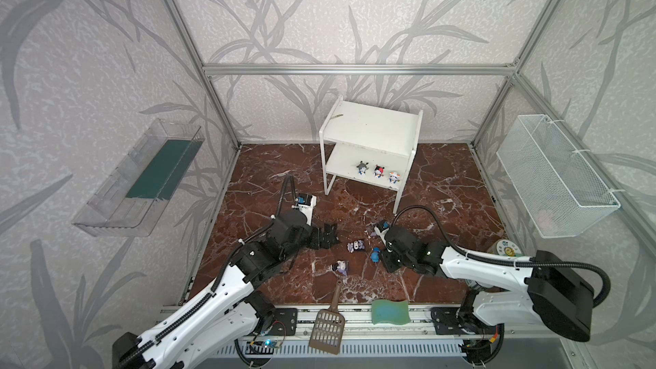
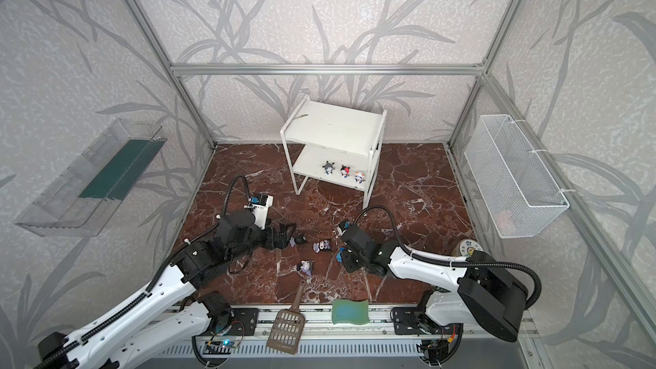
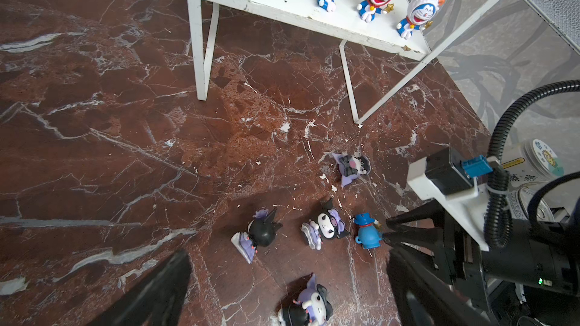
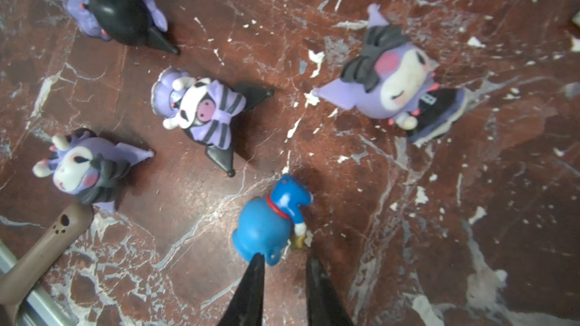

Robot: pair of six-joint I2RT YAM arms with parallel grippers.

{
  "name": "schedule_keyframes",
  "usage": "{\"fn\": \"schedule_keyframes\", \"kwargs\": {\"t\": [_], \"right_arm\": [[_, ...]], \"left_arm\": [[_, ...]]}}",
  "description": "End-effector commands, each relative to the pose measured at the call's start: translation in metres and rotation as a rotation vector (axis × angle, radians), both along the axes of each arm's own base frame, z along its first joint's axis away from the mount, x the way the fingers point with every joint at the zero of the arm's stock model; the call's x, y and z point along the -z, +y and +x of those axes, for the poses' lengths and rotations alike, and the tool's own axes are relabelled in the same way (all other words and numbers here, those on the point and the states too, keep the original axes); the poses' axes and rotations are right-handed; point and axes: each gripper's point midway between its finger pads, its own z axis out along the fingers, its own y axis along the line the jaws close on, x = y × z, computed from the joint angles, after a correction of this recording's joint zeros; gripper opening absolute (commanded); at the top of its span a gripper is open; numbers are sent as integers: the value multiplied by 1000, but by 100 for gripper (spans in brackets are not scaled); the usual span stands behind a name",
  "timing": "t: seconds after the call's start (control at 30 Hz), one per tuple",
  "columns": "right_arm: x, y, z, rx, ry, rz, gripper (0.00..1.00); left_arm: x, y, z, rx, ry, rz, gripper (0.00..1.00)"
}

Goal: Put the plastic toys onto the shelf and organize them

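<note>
Right hand [image 4: 284,258] is the near one — blue Doraemon toy [image 4: 270,224] lies on its side right off the fingertips, head toward them, long axis roughly in line with the fingers, one tip touching the head. Fingers pinched almost together, nothing between. Toy sits mid-surface, in front of the shelf [image 1: 369,126]. Left hand [image 1: 332,236] spread wide, empty — farther off, with a Kuromi figurine [image 1: 356,246] between.

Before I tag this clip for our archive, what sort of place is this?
Probably a robot test cell rather than a real room: an aluminium frame holds wallpaper panels, and the left arm and right arm sit on a front rail.
</note>
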Motion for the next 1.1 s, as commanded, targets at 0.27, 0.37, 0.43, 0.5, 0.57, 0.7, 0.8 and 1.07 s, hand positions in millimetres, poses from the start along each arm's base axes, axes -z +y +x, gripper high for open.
{"fn": "schedule_keyframes", "kwargs": {"t": [0.27,0.37,0.43,0.5,0.57,0.7,0.8,1.07], "right_arm": [[13,-14,4,87,67,-44,28],[19,-11,1,79,87,-41,29],[21,-9,3,76,89,-35,28],[21,-3,5,69,89,-28,29],[19,4,8,53,87,-15,29],[14,15,15,42,82,-4,29],[17,18,14,33,88,3,29],[-4,18,15,26,46,37,32]], "left_arm": [[-1,1,1,5,-28,8,99],[-1,0,1,7,-29,5,99],[0,0,1,10,-27,5,99],[0,0,0,9,-26,6,99],[-1,1,0,8,-29,5,99],[-2,4,-2,5,-34,11,99],[-2,6,-3,2,-35,13,99],[-2,5,-2,4,-37,12,99]]}}
